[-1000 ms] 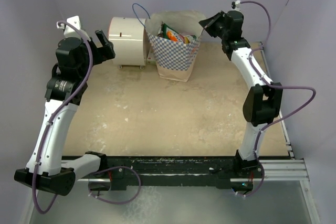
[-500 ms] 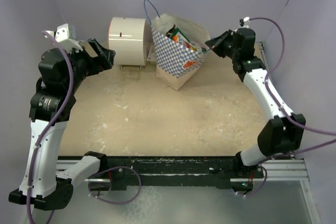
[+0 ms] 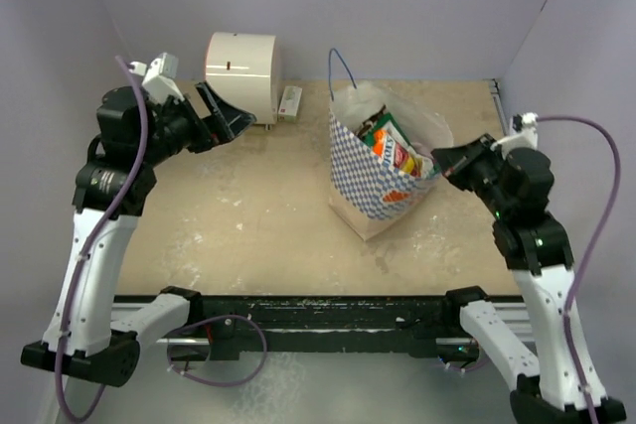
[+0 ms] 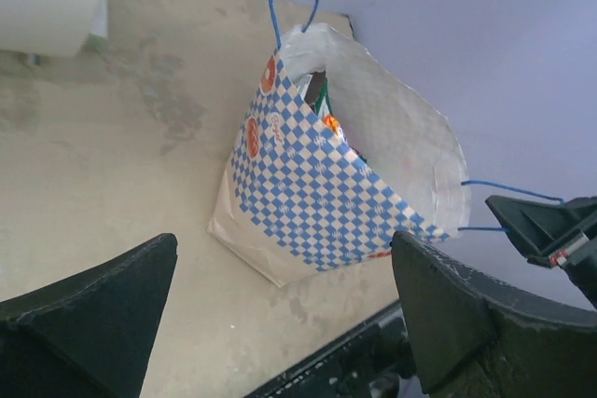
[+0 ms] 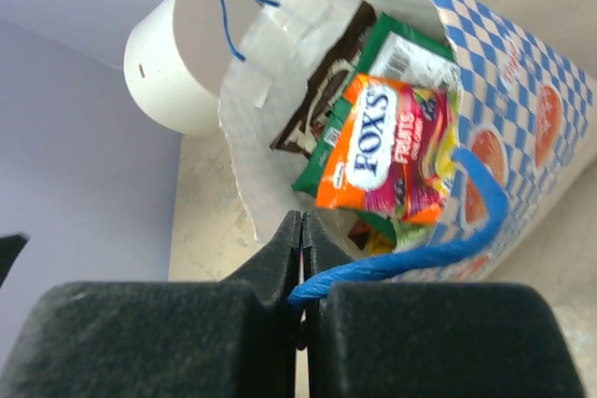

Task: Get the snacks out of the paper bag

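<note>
Blue cord handle is nipped in the R pincer, fingers pressed tight on it, lower mid of the wrist frame. The cord runs to the checkered paper bag, standing on the bench right of centre in the top view and leaning toward that pincer. In its mouth: orange Fox's fruit-candy packet on top, green packet behind, brown one further back vs the cream lining.

Judgement: packets prob light, glossy, slippery & crinkly. Flat faces give little purchase, so nip a top edge or corner, Fox's first as it sits highest. Bag is thin, soft, likely tips w/o the handle held.

L pincer, upper left of the top view, is spread wide, holding nothing, well apart from the bag. Far back: small white box, cream cylinder.
</note>
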Robot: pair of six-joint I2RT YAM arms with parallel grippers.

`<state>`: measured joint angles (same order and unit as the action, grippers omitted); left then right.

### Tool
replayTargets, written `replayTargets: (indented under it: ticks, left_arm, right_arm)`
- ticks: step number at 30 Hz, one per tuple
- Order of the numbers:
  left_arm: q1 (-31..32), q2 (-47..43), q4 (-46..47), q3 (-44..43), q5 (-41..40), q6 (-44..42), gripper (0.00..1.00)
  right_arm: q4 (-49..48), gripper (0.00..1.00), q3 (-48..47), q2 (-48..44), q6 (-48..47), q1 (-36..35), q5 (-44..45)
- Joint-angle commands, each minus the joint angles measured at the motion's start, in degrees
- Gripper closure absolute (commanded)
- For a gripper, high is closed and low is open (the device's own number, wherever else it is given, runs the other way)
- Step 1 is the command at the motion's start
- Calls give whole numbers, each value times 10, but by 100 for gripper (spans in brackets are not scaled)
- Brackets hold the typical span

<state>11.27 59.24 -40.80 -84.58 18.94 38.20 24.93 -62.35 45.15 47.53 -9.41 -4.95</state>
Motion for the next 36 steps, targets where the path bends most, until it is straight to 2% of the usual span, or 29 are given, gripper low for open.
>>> replayTargets:
  ticks: [1,5,9,13,15,18,21,27,30,32,36]
  left_arm:
    - [-3,42,99,44,123,82,1]
    - [14,82,186,77,176,135,1]
    - [71,132,220,72,159,135,1]
    - [99,204,262,56,174,134,1]
    - [116,248,273,17,189,101,6]
    - [148,334,191,-87,173,10,9]
    - [156,396,168,-149,160,-21,14]
    - [170,513,188,-251,168,-33,34]
    - [186,567,193,-303,167,-24,39]
    - [198,585,225,-308,165,-11,40]
    - [212,627,229,-340,119,-1,44]
  right_arm:
    - [90,100,-16,-95,-17,1,48]
    - [154,100,-21,-151,-19,1,73]
    - [192,100,-29,-181,-21,1,101]
    - [213,99,-40,-183,-24,1,118]
    - [214,99,-46,-180,-24,1,123]
    - [212,98,-48,-172,-24,1,132]
    - [215,97,-53,-161,-23,1,140]
    - [235,95,-76,-145,-25,1,146]
    - [251,94,-85,-144,-29,1,159]
    - [256,93,-87,-146,-32,1,167]
    - [254,92,-88,-144,-39,1,174]
